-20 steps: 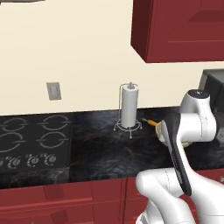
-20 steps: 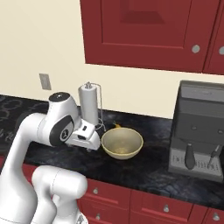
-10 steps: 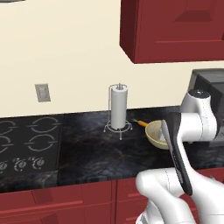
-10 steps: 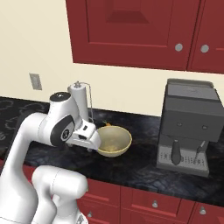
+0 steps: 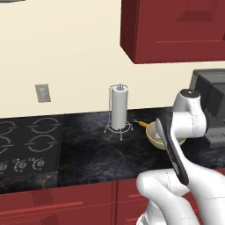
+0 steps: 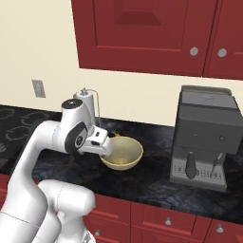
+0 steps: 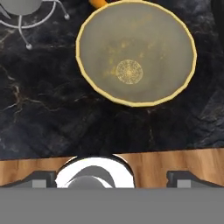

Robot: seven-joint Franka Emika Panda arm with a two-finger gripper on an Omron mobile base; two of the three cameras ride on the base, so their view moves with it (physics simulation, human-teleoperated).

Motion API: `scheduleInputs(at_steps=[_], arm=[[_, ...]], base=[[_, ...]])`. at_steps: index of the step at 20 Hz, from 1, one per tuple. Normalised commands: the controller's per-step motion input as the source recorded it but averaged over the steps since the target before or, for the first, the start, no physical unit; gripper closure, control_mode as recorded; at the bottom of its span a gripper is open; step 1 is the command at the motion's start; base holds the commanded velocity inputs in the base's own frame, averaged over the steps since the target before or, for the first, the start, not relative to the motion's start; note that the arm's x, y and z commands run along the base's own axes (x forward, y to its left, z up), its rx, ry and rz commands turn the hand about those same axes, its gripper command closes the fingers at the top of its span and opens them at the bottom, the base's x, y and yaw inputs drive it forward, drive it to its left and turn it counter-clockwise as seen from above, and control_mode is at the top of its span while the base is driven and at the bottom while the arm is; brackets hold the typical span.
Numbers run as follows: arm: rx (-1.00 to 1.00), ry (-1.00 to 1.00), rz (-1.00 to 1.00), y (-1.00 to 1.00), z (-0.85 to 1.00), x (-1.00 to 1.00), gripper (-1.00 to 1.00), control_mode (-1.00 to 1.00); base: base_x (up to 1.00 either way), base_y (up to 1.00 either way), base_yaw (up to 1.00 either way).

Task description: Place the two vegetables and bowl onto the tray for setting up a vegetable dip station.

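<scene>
The bowl (image 5: 157, 134) hides most of the carrot (image 5: 142, 124); the arm covers the bowl's right side.

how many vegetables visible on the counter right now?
1: a carrot behind the bowl, between it and the paper towel holder, mostly hidden. A second vegetable may be out of sight.
</scene>
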Motion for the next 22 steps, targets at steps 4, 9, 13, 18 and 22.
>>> scheduleInputs(at_steps=[4, 9, 13, 18, 22], arm=[[-0.12, 0.00, 0.17, 0.00, -0.32, 0.14, -1.00, -1.00], [-0.05, 0.00, 0.19, 0.00, -0.42, 0.13, -1.00, -1.00], [0.00, 0.00, 0.20, 0.00, -0.40, 0.31, -1.00, -1.00], [-0.01, 0.00, 0.16, 0.02, -0.30, 0.48, -1.00, -1.00], [0.00, 0.04, 0.03, 0.03, -0.11, 0.40, -1.00, -1.00]], base=[[0.00, 0.00, 0.00], [0.00, 0.00, 0.00], [0.00, 0.00, 0.00], [0.00, 0.00, 0.00], [0.00, 0.00, 0.00]])
